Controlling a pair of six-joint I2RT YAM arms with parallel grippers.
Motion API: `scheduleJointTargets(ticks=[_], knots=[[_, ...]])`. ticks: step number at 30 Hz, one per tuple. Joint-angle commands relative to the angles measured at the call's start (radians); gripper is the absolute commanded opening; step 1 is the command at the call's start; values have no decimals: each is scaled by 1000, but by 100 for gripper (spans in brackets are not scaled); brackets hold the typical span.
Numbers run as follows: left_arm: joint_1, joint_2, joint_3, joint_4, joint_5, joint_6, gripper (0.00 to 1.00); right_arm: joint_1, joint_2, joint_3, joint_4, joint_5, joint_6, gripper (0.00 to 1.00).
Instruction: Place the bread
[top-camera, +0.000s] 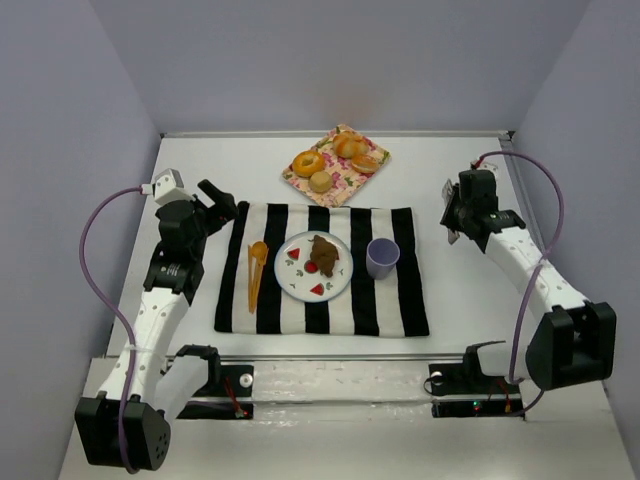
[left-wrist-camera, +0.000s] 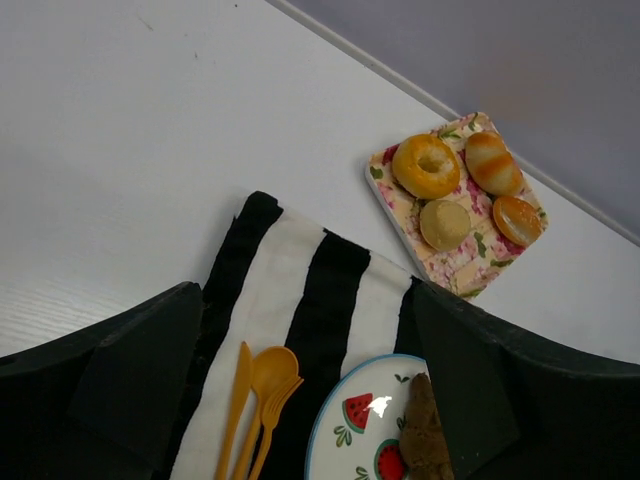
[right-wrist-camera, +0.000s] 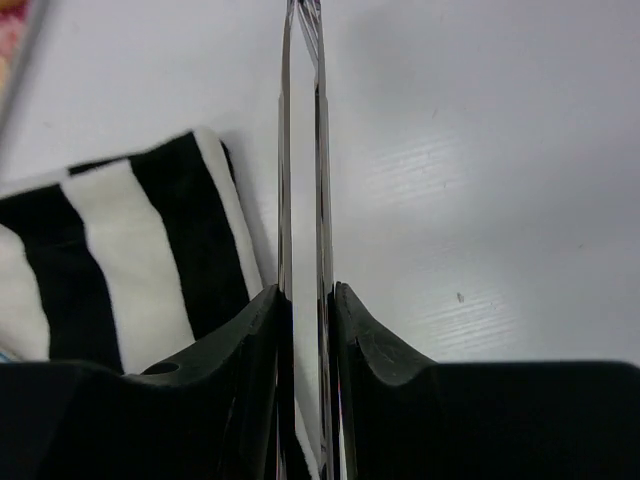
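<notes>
While L gripper wide open, R gripper tight on metal strips; bread on plate by cup.

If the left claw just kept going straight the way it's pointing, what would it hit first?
Most likely the back wall, which lies straight ahead of the open left claw in its wrist view. Depth is unclear: a steeper path might come down on the floral tray first.
</notes>
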Motion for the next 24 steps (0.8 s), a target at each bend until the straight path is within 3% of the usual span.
scheduleJointTargets(ticks=[1, 7, 9, 12, 18, 24], knots=[[5, -10, -10, 34, -17, -1, 98, -64, 87, -64, 58, -30, 40, 33], [5, -5, -11, 32, -20, -1, 98, -124, 161, -136, 66, -35, 55, 52], [3, -5, -10, 31, -21, -1, 98, -124, 159, -148, 61, -31, 50, 66], [5, -5, -8, 29, -24, -4, 98, -124, 106, -136, 21, -32, 58, 100], [5, -16, -7, 28, -21, -12, 98, -124, -65, 0, -115, 86, 80, 100], [3, -36, -2, 23, -30, -19, 98, -124, -217, 97, -167, 74, 109, 100]])
